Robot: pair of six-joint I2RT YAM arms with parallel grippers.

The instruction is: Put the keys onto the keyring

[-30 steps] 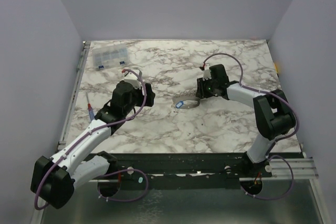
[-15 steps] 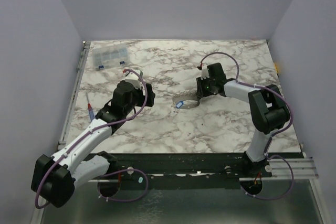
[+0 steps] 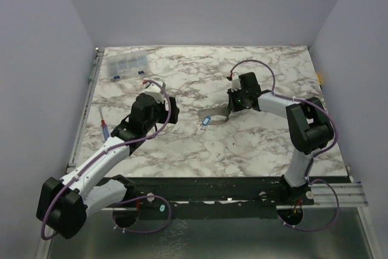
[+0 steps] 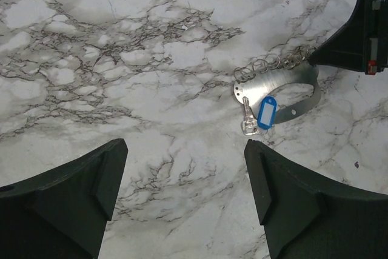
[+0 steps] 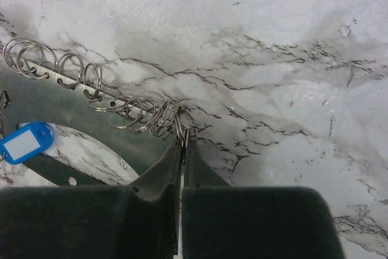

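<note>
Top external: marble table [image 3: 182, 144], lilac walls [image 3: 200, 4]; left end effector [image 4: 185, 150] spread, right end effector [image 5: 182, 141] pinching the keyring [image 4: 279, 82].

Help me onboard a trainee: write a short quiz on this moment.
1. True or false: the left gripper is shut.
2. What does the right gripper pinch? A a sponge; B the chain of small rings; C a screwdriver.
3. Fill in: the key lies beside the ___ tag.
Key: 1 false, it is open; 2 B; 3 blue.
</note>
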